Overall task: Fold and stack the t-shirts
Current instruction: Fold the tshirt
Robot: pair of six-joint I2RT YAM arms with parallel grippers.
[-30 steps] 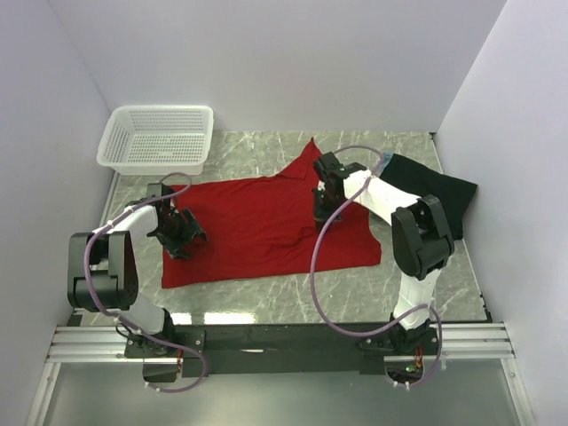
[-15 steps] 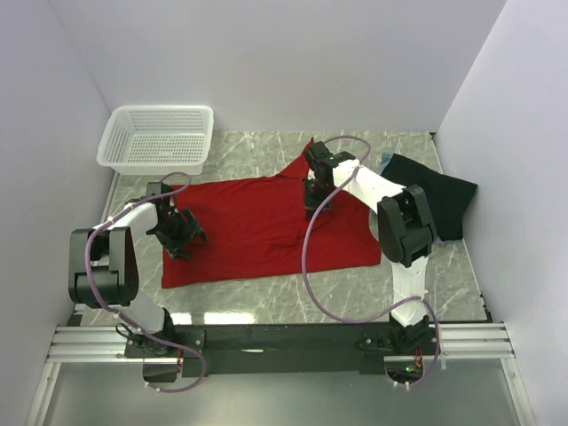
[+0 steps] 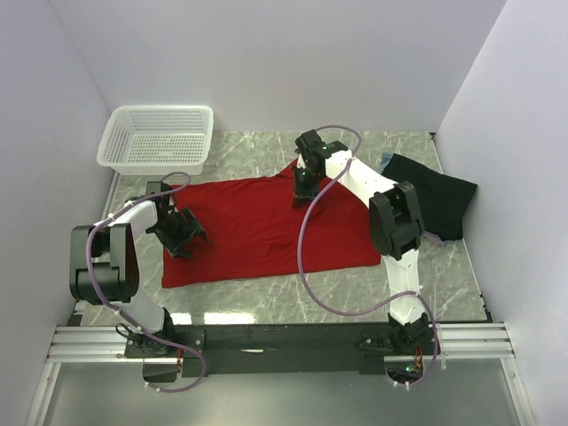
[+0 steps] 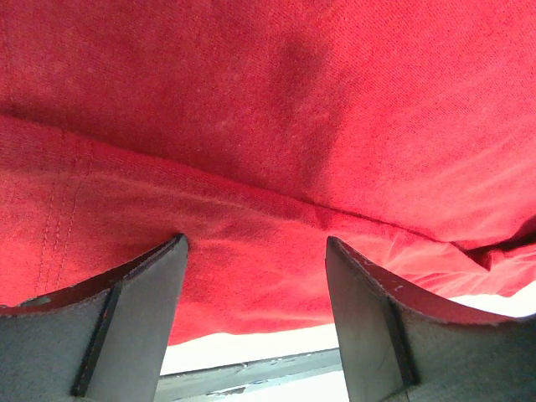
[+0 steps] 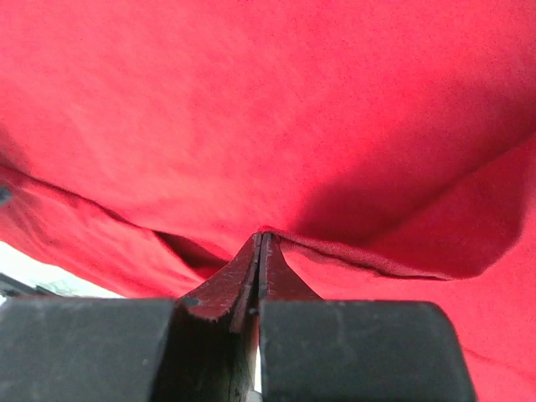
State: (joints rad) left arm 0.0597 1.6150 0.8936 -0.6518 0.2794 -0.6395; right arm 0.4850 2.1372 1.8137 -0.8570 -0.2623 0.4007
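Upper left of the overhead view: a white mesh basket (image 3: 158, 138) sits at the far corner of the marble table (image 3: 257, 151), apart from the cloth. Left of centre: my left pincer (image 3: 182, 232) rests over the left border of the red t-shirt (image 3: 257, 226), which lies spread flat across the middle of the table. In the left wrist view my left pincer (image 4: 255, 310) is released, its two fingers (image 4: 126, 318) wide apart, with a stitched hem of the red t-shirt (image 4: 293, 126) running between them and nothing grasped. Centre, toward the top: my right pincer (image 3: 303, 188) is above the red cloth, in from its far edge. In the right wrist view my right pincer (image 5: 261, 251) is clenched, jaws pressed together, nipping a raised crease of the red t-shirt (image 5: 251, 109) at its tips. Right of the frame: a black t-shirt (image 3: 439, 200) lies against the right wall, partly under my right arm, with a light blue edge (image 3: 388, 160) showing at its upper left corner.
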